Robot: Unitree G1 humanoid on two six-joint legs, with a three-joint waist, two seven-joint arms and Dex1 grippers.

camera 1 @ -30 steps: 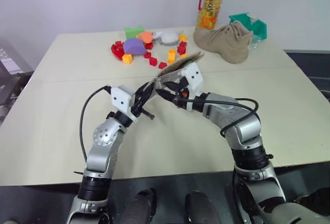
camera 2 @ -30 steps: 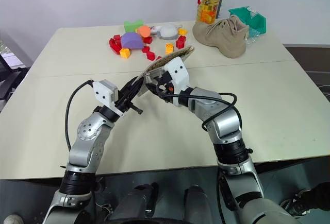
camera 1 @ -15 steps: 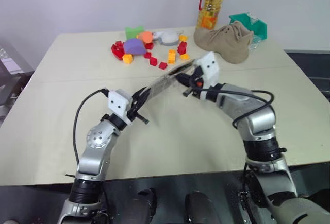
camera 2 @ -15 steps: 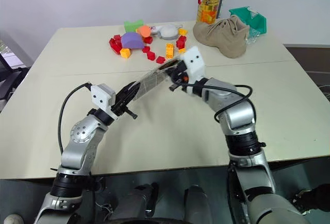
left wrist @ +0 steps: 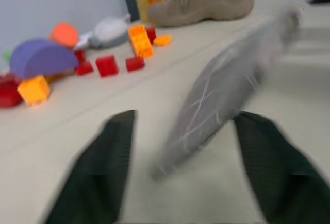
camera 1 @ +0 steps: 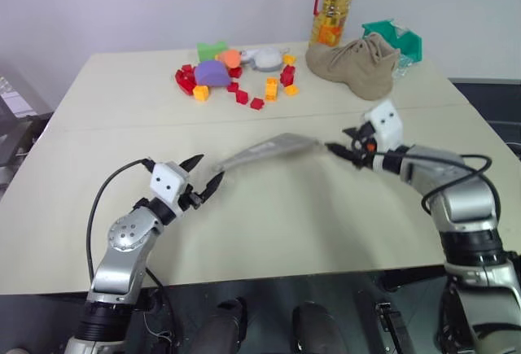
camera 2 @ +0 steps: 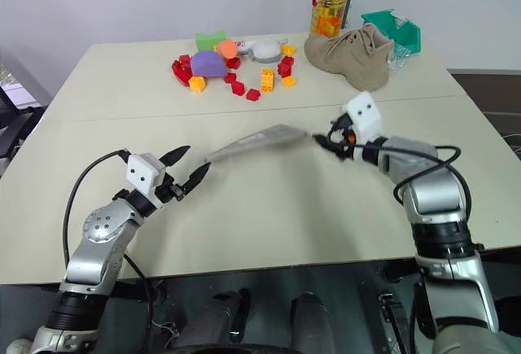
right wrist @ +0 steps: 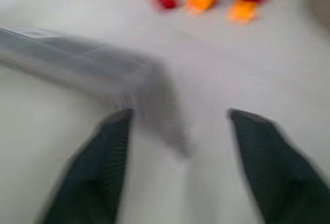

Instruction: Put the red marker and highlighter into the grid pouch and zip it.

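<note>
A matte beige table stands before a plain pale wall. Nearest, the left gripper and right gripper both have fingers spread, gripping nothing. Between them lies the grid pouch, flat grey fabric, blurred; the left wrist view shows its white grid lines. Beyond: plastic toy blocks, a suede boot, an oil bottle.

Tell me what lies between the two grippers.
The grid pouch lies between the open left gripper and open right gripper, touching neither, seen in both eye views.
</note>
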